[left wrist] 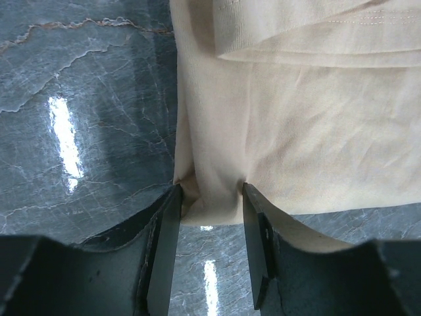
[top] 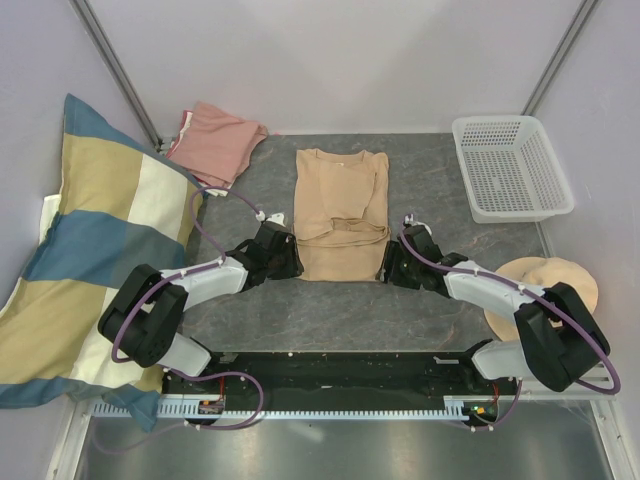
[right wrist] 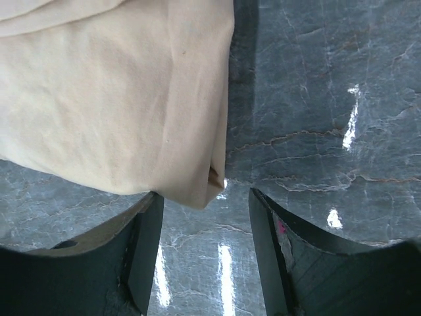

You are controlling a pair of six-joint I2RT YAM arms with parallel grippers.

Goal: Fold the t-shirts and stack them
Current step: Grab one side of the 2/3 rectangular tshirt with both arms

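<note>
The tan t-shirt [top: 340, 210] lies on the dark marble table, folded into a narrow upright strip with its sleeves tucked in. My left gripper [top: 297, 262] sits at its near left corner. In the left wrist view the tan cloth [left wrist: 289, 131] bunches and puckers between both fingers, but my left gripper [left wrist: 210, 191] is still part open around that corner. My right gripper [top: 387, 264] is at the near right corner. There my right gripper [right wrist: 205, 197] stands open around the folded cloth corner [right wrist: 131, 112], which touches only the left finger. The salmon-pink t-shirt [top: 215, 140] lies folded at the far left.
A big blue, yellow and cream striped pillow [top: 90, 250] leans over the table's left edge. A white mesh basket [top: 510, 165] stands at the far right. A round beige domed hat-like thing [top: 545, 285] sits by the right arm.
</note>
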